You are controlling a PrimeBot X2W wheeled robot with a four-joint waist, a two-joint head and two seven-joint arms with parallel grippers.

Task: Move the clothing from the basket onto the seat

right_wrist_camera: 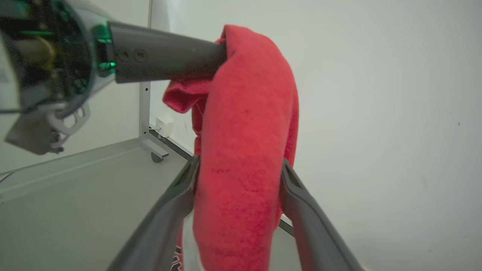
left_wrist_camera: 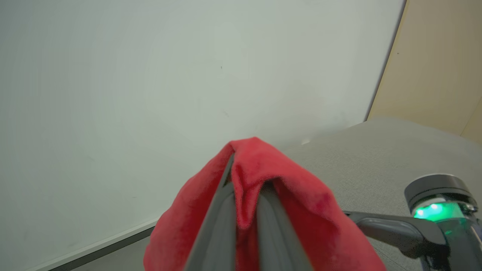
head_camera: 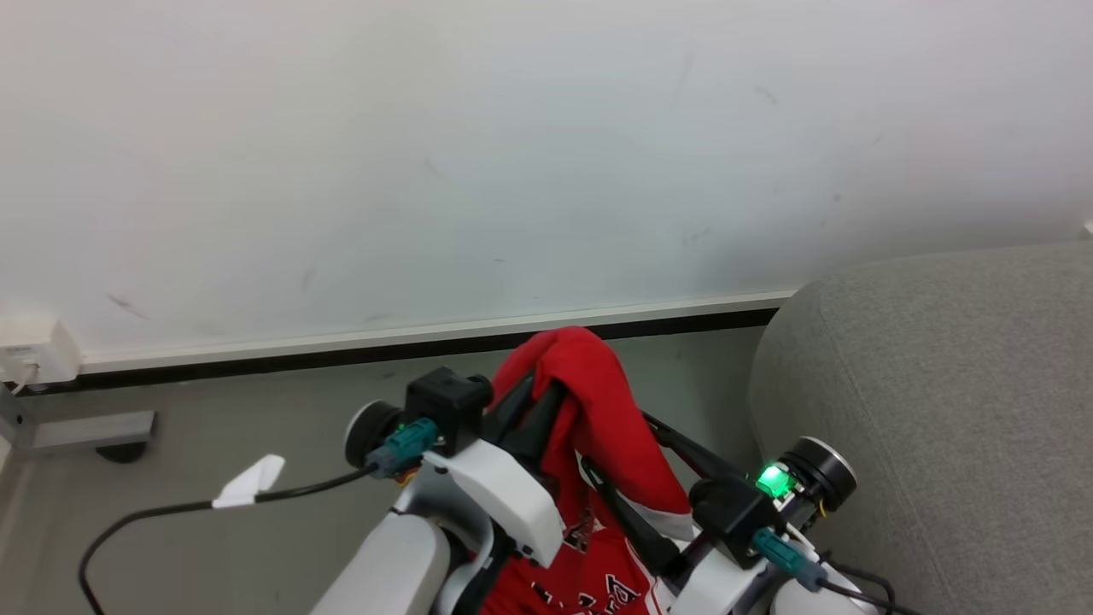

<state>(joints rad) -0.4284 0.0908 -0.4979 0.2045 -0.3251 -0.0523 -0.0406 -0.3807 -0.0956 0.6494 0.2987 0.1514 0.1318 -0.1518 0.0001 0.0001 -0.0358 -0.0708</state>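
My left tool (head_camera: 540, 395), clenched on the top fold of the red clothing (head_camera: 602, 401), holds the garment up above the grey floor (head_camera: 256, 427), in front of a white wall (head_camera: 512, 171). The fabric drapes over the tool's fingers and hangs down, with white lettering showing low on it. My right tool (head_camera: 616, 446) is open around the hanging part, one finger on each side. To the right stands the light grey seat (head_camera: 939, 384), near the clothing but not touching it.
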